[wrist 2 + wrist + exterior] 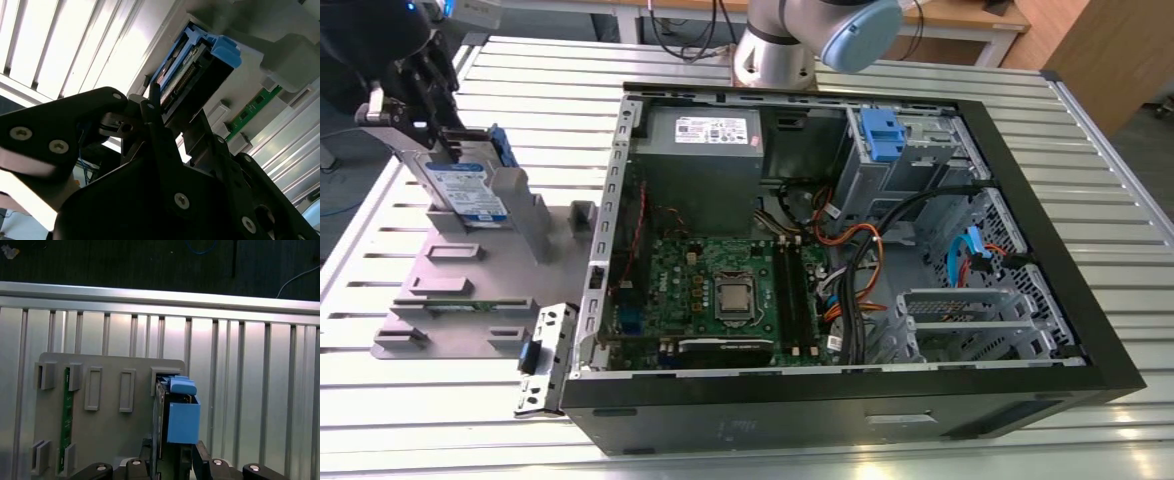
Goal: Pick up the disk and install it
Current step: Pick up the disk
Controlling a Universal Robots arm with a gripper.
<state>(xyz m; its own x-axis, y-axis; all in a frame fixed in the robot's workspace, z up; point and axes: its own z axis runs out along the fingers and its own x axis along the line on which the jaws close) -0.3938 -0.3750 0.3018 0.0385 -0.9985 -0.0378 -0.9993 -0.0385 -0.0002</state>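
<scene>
In the first wrist view the gripper (172, 457) clamps the disk (181, 415), which stands on edge between the jaws against the grey fixture plate (105, 430). The exterior view adds the open computer case (1067, 300) well apart from the jaws, its near wall (616, 200) between them.

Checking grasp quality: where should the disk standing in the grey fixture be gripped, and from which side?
Grip the disk by its upper edge, clamping across the two broad flat faces, coming straight down from above. It stands on edge in the grey fixture, whose slot blocks hold its lower edge, so probably only the top is free.
</scene>
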